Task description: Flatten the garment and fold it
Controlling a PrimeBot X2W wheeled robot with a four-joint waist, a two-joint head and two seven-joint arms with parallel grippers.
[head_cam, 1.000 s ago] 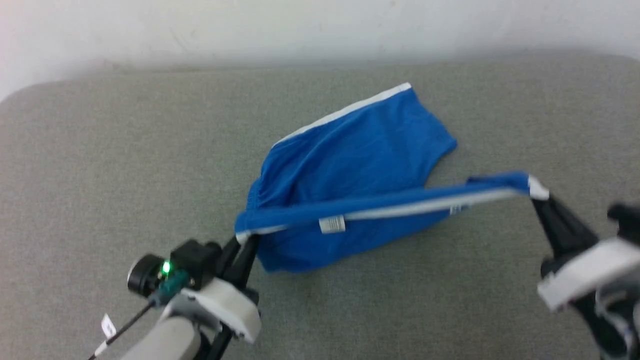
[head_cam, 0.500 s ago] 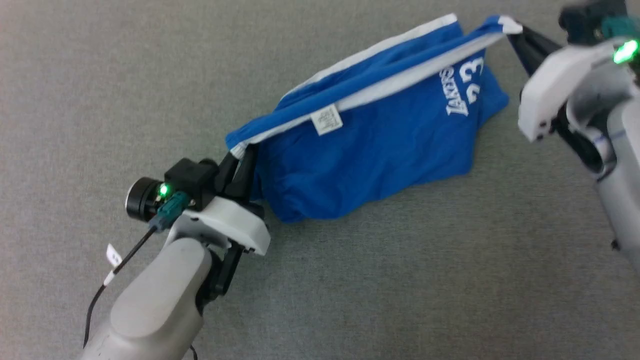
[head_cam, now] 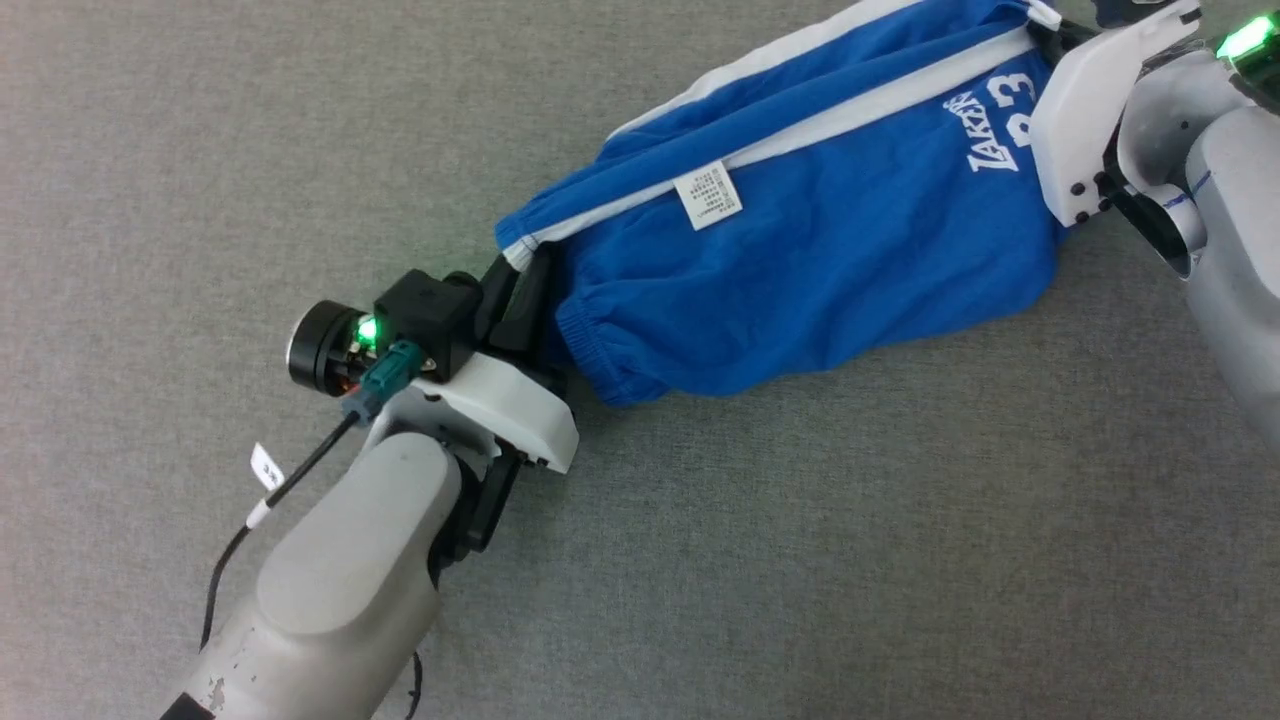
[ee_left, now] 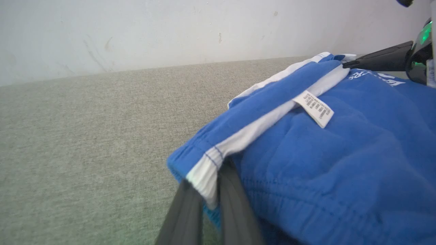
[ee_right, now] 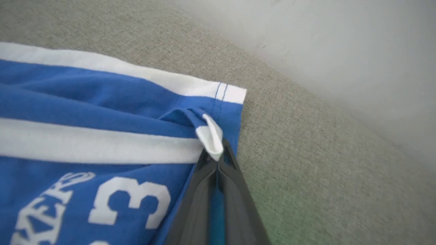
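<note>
The garment point(head_cam: 800, 250), small royal-blue shorts with white stripes and a white "Lakers 23" print, hangs stretched between both arms over the grey padded surface. My left gripper point(head_cam: 520, 275) is shut on its lower-left corner; in the left wrist view the garment point(ee_left: 323, 163) has its white band end pinched between my left gripper's point(ee_left: 207, 200) dark fingers. My right gripper point(head_cam: 1050, 30) is shut on the upper-right corner; the right wrist view has the garment point(ee_right: 85, 136) with its white hem tip clamped by my right gripper point(ee_right: 215, 158). A white label tag point(head_cam: 708, 195) dangles from the stretched edge.
The grey fabric surface point(head_cam: 850, 550) spreads all around the shorts. A pale wall point(ee_left: 170, 30) rises behind its far edge in both wrist views. A black cable with a white tag point(head_cam: 265, 470) trails from my left wrist.
The head camera has tilted down, so the wall has left the picture. Both grippers kept their hold, and the shorts turned over, bringing the printed side into sight.
</note>
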